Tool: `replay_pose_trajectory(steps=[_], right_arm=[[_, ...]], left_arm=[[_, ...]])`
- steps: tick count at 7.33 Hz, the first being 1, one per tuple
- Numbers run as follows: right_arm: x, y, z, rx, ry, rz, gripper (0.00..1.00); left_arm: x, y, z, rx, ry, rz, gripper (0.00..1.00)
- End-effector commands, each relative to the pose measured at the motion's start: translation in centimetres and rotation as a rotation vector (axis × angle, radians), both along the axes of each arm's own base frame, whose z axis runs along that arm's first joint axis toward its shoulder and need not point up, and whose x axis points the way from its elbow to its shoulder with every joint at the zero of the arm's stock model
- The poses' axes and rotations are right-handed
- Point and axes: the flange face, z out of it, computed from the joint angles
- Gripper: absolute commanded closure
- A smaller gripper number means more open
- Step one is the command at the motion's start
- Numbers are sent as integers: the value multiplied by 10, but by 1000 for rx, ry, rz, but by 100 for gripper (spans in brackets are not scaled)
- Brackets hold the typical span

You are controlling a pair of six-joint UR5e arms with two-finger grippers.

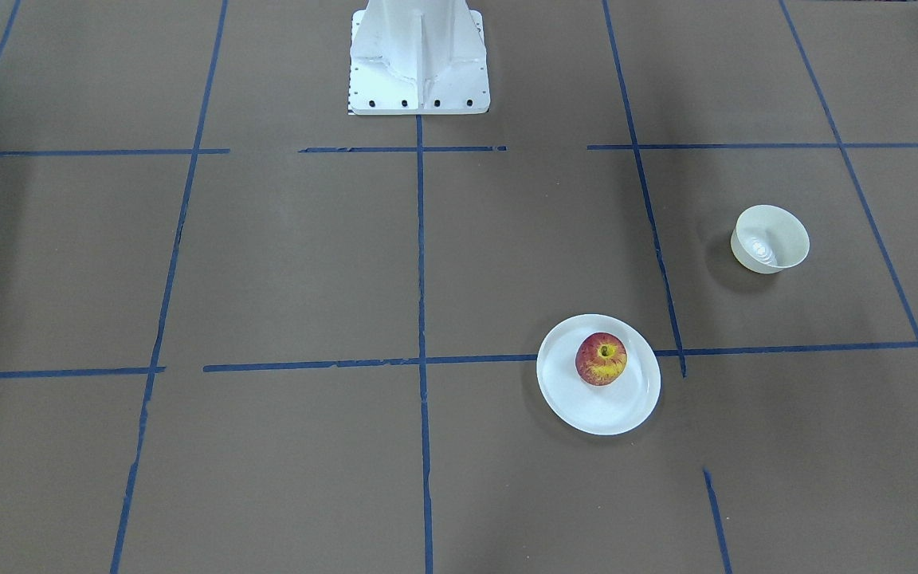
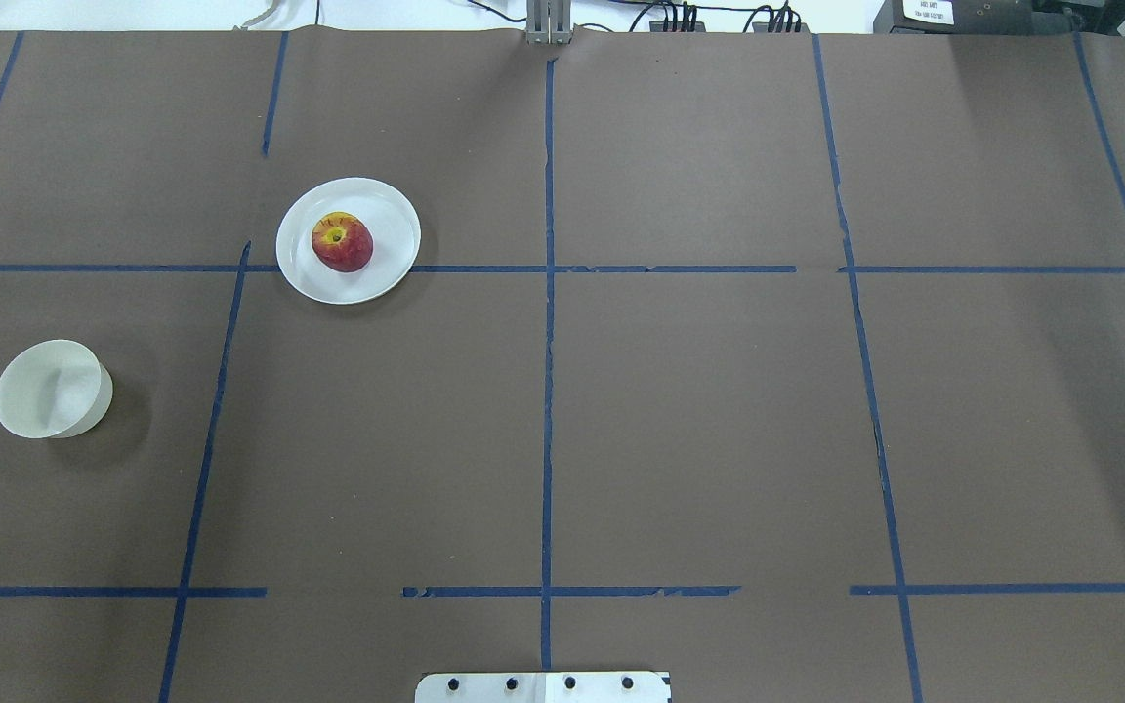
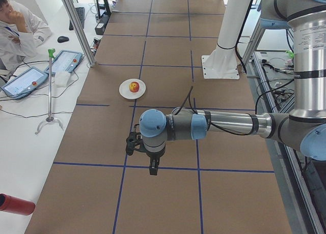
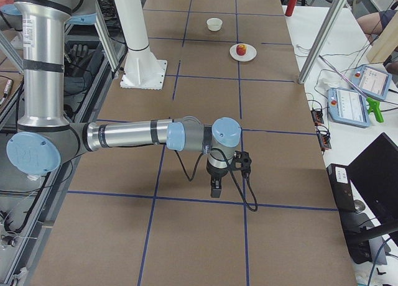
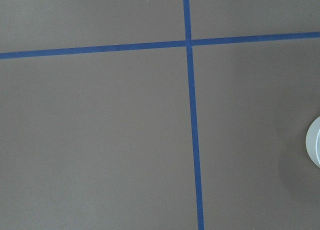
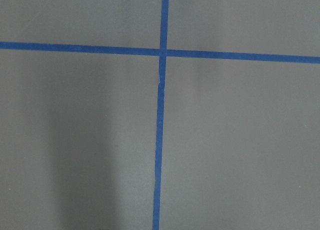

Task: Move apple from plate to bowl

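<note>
The red and yellow apple (image 1: 602, 359) sits on the white plate (image 1: 614, 410), stem dimple up; it also shows in the overhead view (image 2: 342, 242) on the plate (image 2: 382, 210). The small cream-white bowl (image 1: 770, 238) stands empty and apart from the plate, at the table's left in the overhead view (image 2: 50, 389). My left gripper (image 3: 153, 169) shows only in the exterior left view, hanging above the table well short of the plate (image 3: 124, 90). My right gripper (image 4: 215, 190) shows only in the exterior right view, far from the apple (image 4: 241, 49). I cannot tell whether either is open or shut.
The brown table has a blue tape grid (image 2: 548, 391). The robot's white base (image 1: 419, 60) stands at the table's robot side. A white rim, probably the bowl's, shows at the right edge of the left wrist view (image 5: 315, 147). An operator (image 3: 18, 33) sits beside tablets.
</note>
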Motion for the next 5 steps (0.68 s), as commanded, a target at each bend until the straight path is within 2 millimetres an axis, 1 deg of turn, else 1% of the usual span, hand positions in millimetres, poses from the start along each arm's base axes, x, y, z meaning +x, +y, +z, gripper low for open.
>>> replay_pose_trajectory(steps=[1,2,3,4,5], right_arm=[[0,0,0,1,0,-1,0],[0,0,0,0,0,0,0],[0,0,-1,2,0,-1,0],[0,0,0,0,0,0,0],[0,0,0,0,0,0,0]], left_arm=[[1,2,3,-10,5,0,0],[1,6,1,-12,6,-1,0],[0,6,-6,-5,2,-6,0],[0,8,-7,-7,-1,-10,0],[0,9,-14,17,3,-7,0]])
